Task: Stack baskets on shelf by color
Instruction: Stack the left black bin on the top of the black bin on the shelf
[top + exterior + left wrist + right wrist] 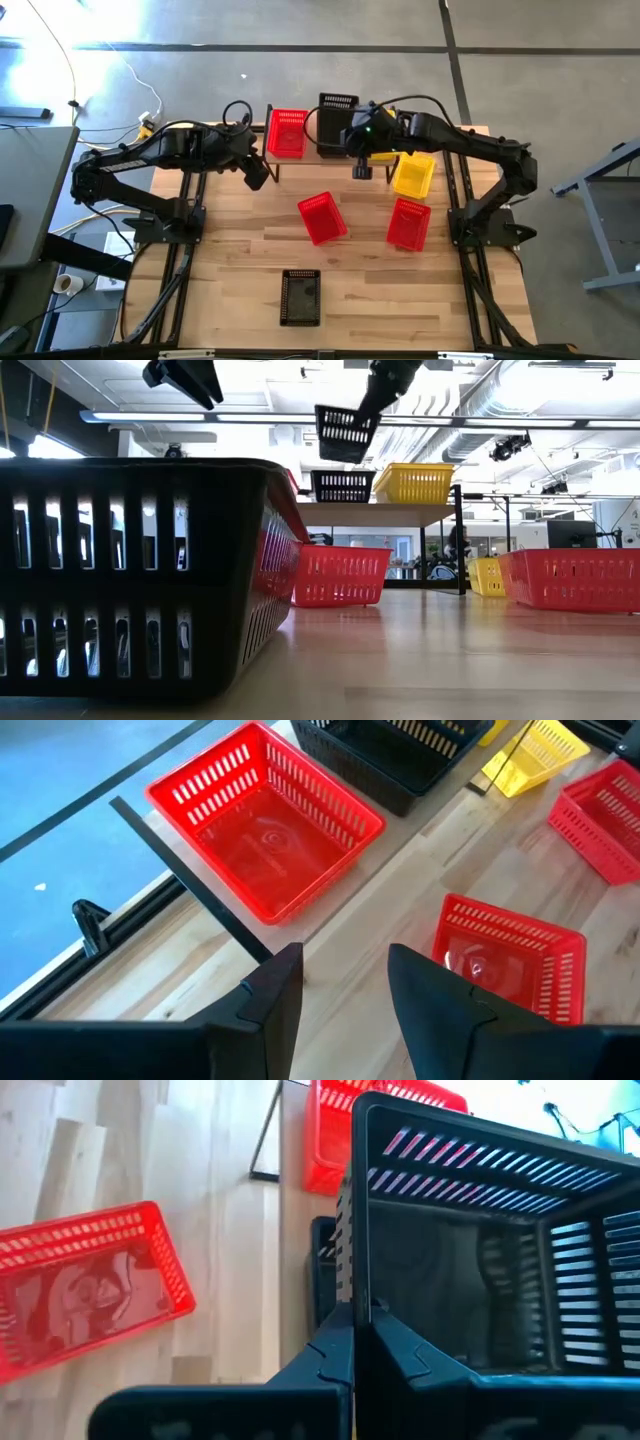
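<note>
Nearest my low camera, a black basket (140,575) fills the desk foreground. Right gripper (352,1330): jaws pinched on the rim wall of a lifted black basket (345,432) above the shelf (378,513). Left gripper (345,995): jaws apart, empty, beside the shelf's red basket (265,815). I judge the mesh light, springy, best taken by the rim. Overhead, my right arm hides the shelf's yellow basket.

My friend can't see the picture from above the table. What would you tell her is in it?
The right gripper holds a black basket above the shelf, where a red basket and another black basket sit. The left gripper waits, open, beside the shelf. More red, yellow and black baskets lie on the table.
</note>
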Robot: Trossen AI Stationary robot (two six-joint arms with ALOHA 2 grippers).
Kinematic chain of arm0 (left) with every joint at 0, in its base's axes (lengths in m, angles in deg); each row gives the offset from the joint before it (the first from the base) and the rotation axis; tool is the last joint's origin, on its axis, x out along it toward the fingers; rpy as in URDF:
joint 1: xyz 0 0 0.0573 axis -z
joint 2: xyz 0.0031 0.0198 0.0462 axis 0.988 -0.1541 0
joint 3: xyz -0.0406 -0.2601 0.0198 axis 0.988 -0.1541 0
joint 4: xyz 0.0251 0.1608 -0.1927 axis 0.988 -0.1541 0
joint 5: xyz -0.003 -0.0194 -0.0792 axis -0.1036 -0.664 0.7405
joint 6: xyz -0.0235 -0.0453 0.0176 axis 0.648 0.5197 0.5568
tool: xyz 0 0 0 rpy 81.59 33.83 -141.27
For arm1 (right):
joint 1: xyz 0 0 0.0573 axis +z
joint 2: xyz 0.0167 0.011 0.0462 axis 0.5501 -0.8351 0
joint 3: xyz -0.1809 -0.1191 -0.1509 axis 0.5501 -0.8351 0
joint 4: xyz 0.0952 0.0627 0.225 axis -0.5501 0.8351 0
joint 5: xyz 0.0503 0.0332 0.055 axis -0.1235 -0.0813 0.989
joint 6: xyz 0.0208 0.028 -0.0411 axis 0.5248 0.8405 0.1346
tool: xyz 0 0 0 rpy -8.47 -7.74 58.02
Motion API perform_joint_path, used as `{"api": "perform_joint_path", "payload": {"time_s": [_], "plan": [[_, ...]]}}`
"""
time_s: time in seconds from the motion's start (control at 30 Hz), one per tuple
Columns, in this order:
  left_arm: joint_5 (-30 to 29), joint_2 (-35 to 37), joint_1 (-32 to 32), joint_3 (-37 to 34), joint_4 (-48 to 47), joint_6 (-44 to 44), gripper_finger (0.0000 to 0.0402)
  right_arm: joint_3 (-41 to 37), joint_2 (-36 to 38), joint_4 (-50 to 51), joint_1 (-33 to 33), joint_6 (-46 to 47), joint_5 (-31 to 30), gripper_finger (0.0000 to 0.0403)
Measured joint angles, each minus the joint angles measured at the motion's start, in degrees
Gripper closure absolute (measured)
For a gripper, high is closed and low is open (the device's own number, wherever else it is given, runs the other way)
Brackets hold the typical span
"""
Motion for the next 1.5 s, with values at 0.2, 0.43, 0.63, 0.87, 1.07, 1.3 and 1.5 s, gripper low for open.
{"api": "perform_joint_path", "payload": {"time_s": [0.2,0.43,0.63,0.87,1.07,1.3,1.5], "plan": [[0.0,-0.01,0.02,0.0,0.0,0.07,0.0261,-2.76,-0.04,-2.96,-1.39,-1.0,2.59,0.0403],[0.0,-0.02,0.02,0.0,0.0,1.12,0.0261,-6.61,-0.06,-6.24,-1.93,-1.62,1.92,0.0403],[0.0,-0.02,0.02,0.0,0.02,1.7,0.0261,-6.76,-0.83,-6.75,-2.71,-3.67,1.64,0.0403],[0.01,-0.04,0.02,-0.01,0.02,1.77,0.0261,-6.8,-3.01,-6.45,-3.34,-5.3,2.15,0.0403],[-0.07,-0.04,0.02,0.0,0.02,3.05,0.0261,-6.8,-3.01,-6.52,-3.36,-5.53,1.62,0.0403],[-0.02,-0.04,0.02,0.0,0.02,4.39,0.0261,-6.8,-3.01,-6.47,-3.36,-5.49,-0.28,0.0403],[-0.02,-0.04,0.02,-0.02,0.02,4.55,0.0261,-6.8,-3.02,-6.49,-3.58,-4.01,-1.58,0.0389]]}}
